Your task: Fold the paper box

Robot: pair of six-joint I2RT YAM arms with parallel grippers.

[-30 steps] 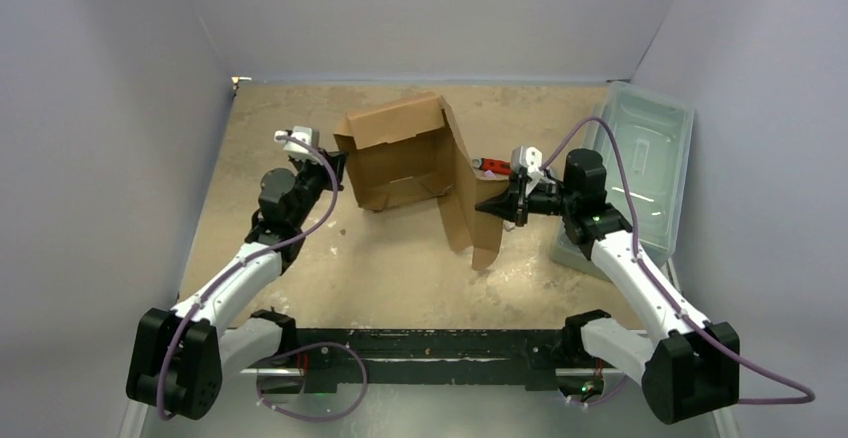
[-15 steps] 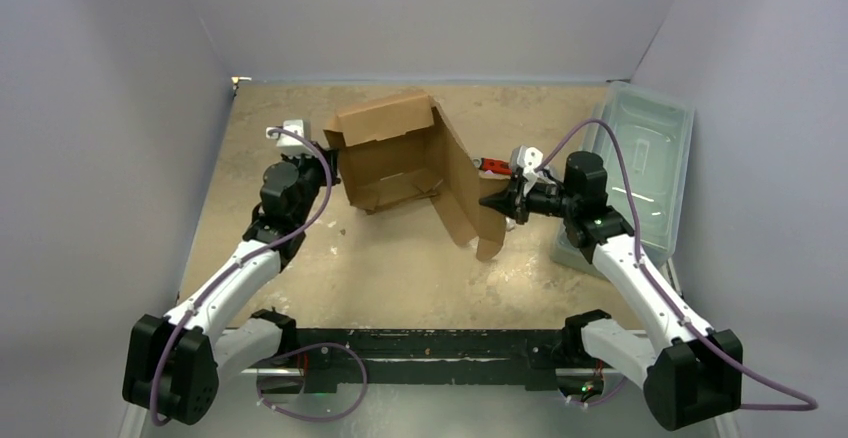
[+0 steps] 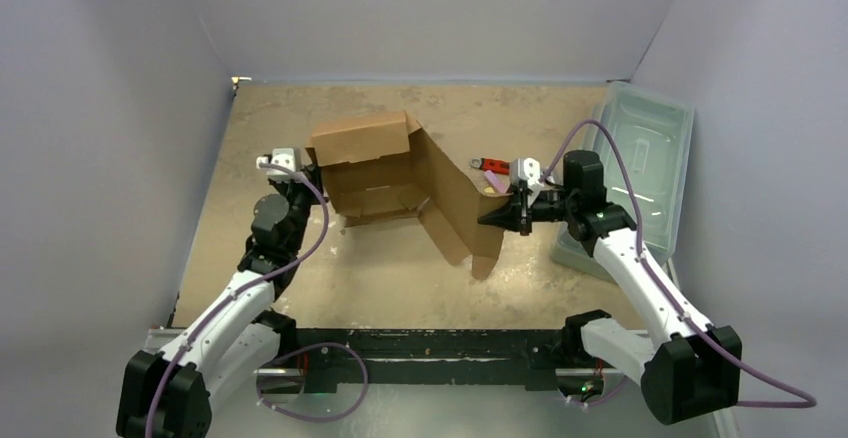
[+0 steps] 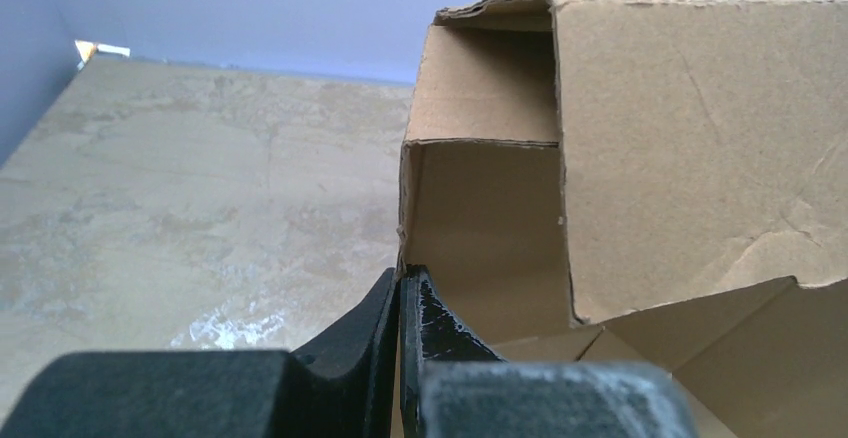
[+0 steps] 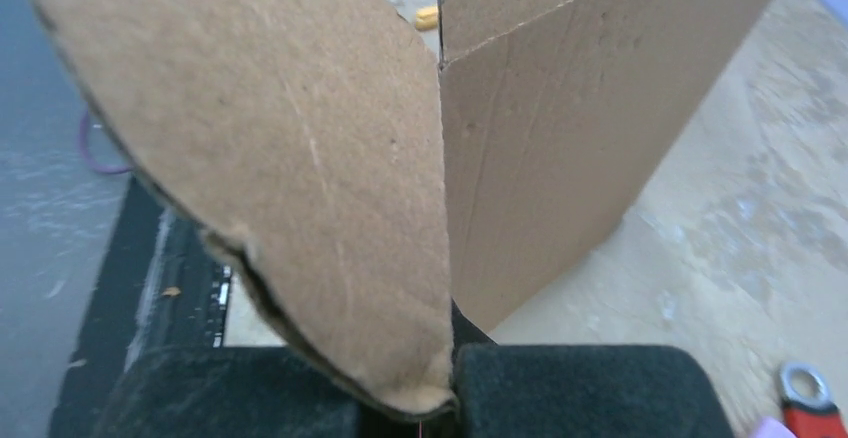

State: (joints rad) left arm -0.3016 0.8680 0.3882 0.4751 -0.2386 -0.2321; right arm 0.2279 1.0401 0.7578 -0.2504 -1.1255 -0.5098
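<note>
Beige tabletop [image 3: 380, 278] bears paper box [image 3: 365, 163] between grey walls [image 3: 430, 18].

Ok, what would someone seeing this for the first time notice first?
A half-folded brown box stands mid-table, its lid panel hanging open to the right. The left gripper pinches its left wall, the right gripper the lid's rounded flap. A red-handled wrench lies just beyond the right gripper, near the bin at the right edge.
</note>
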